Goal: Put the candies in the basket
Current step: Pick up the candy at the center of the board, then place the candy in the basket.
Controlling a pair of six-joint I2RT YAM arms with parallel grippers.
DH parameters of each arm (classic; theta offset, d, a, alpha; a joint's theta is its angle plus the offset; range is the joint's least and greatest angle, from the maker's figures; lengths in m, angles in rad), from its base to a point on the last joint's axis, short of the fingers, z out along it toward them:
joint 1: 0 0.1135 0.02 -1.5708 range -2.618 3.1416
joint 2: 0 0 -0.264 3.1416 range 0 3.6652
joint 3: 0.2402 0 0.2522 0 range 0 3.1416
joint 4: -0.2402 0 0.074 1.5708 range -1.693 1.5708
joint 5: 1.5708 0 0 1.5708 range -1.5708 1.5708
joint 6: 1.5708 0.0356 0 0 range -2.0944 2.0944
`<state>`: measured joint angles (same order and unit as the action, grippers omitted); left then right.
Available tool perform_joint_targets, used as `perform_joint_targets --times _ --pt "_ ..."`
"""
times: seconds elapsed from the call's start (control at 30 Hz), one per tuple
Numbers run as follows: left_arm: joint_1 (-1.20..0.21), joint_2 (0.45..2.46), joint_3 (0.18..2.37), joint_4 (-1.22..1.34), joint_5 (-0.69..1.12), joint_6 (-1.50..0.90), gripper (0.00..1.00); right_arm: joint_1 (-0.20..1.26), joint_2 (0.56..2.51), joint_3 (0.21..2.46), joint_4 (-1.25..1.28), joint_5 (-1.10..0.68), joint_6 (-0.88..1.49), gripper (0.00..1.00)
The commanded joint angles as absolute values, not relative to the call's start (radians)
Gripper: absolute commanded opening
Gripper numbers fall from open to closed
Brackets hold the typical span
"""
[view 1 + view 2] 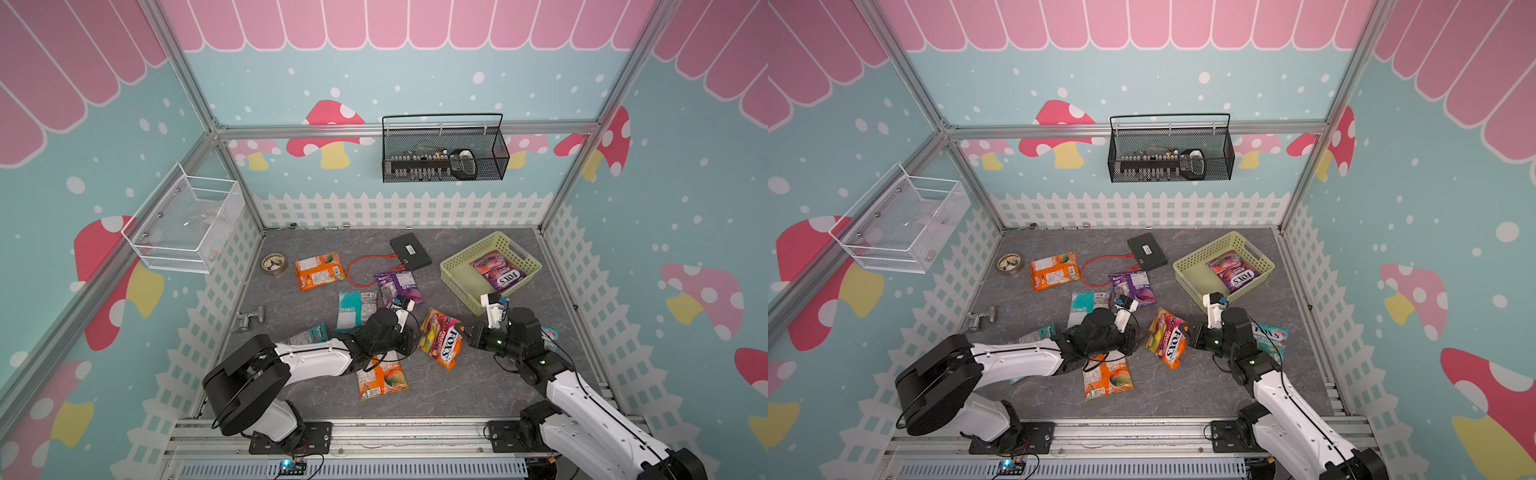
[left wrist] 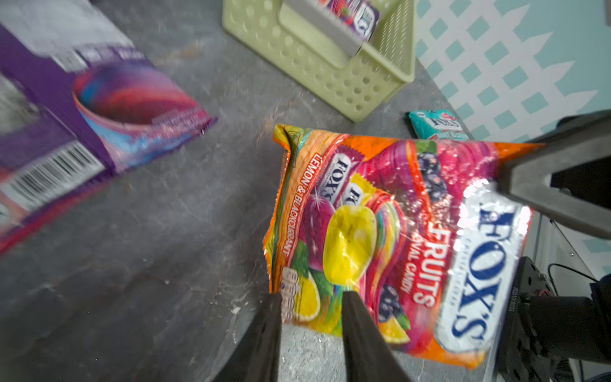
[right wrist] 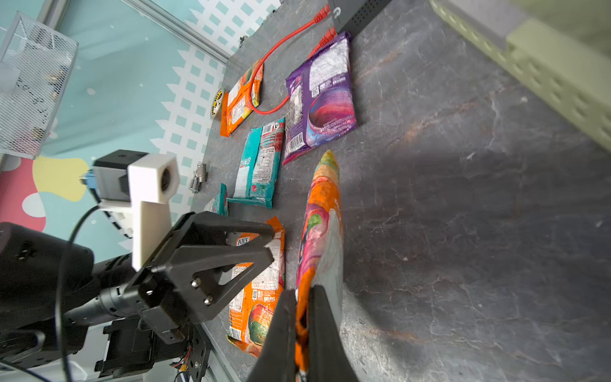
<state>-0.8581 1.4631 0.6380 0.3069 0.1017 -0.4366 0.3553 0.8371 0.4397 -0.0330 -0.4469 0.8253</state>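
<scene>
The right gripper [image 3: 302, 297] pinches shut on the crinkled orange edge of the glossy fruit-printed bag [image 1: 440, 338], mid-table; the left gripper [image 2: 310, 294] stands parted at its opposite edge. Far right, the lattice-walled plastic basket [image 1: 469, 251] holds one purple bag [image 1: 496, 270].

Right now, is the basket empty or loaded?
Loaded, not full: one purple FOX'S bag lies flat inside the basket in both top views; the rest of its floor shows bare.
</scene>
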Motion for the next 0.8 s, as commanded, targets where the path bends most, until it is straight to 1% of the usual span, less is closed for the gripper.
perform_joint_targets --times 0.0,0.13,0.2,0.3,0.5,0.6,0.77 --pt "-0.859 1.383 0.650 0.287 0.005 -0.340 0.49 0.362 0.843 0.548 -0.091 -0.415 0.727 0.00" --pt "-0.859 1.297 0.583 0.360 -0.046 -0.302 0.63 0.362 0.879 0.662 -0.146 -0.381 0.669 0.00" --pt "-0.859 1.256 0.521 0.434 -0.040 -0.292 0.79 0.362 0.903 0.721 -0.169 -0.348 0.642 0.00" --pt "-0.859 1.222 0.477 0.478 -0.006 -0.255 0.99 0.361 0.944 0.799 -0.184 -0.296 0.612 0.00" --pt "-0.861 1.182 0.410 0.555 0.025 -0.194 0.99 0.352 1.059 0.958 -0.178 -0.148 0.541 0.00" --pt "-0.861 1.167 0.407 0.551 0.027 -0.174 0.99 0.334 1.126 1.033 -0.168 -0.086 0.502 0.00" --pt "-0.861 1.162 0.400 0.559 0.034 -0.162 0.99 0.252 1.221 1.111 -0.132 -0.062 0.473 0.00"
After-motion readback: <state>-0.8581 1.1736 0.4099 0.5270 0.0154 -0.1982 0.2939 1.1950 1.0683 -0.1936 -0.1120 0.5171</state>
